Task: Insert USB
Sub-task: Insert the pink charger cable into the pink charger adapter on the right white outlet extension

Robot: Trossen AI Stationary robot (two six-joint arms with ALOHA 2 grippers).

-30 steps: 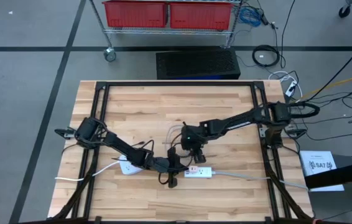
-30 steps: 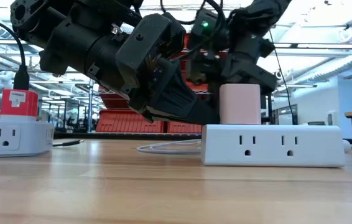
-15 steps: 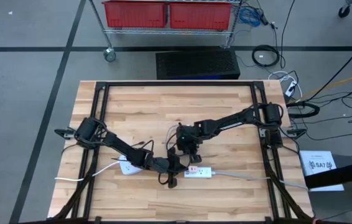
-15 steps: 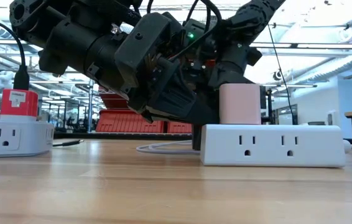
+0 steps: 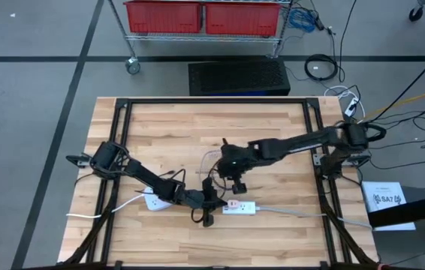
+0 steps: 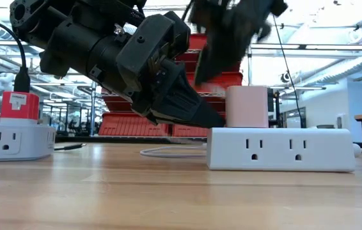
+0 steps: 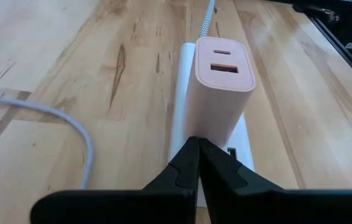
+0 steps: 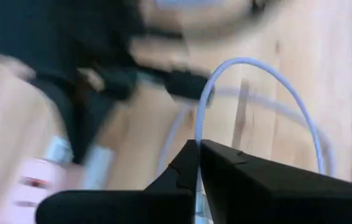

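Cable-fetch step: right pincer (image 8: pixel 198 163) pinches the white USB cable (image 8: pixel 260 71) mid-desk, left pincer (image 7: pixel 198 163) pressed together against the pink charger (image 7: pixel 219 93) in the power strip (image 6: pixel 280 148) near the front edge; next, likely aligning plug to port.

high view looks straight down on the table (image 5: pixel 272 127); low view sits close at tabletop height; both share the power strip (image 6: pixel 280 149).
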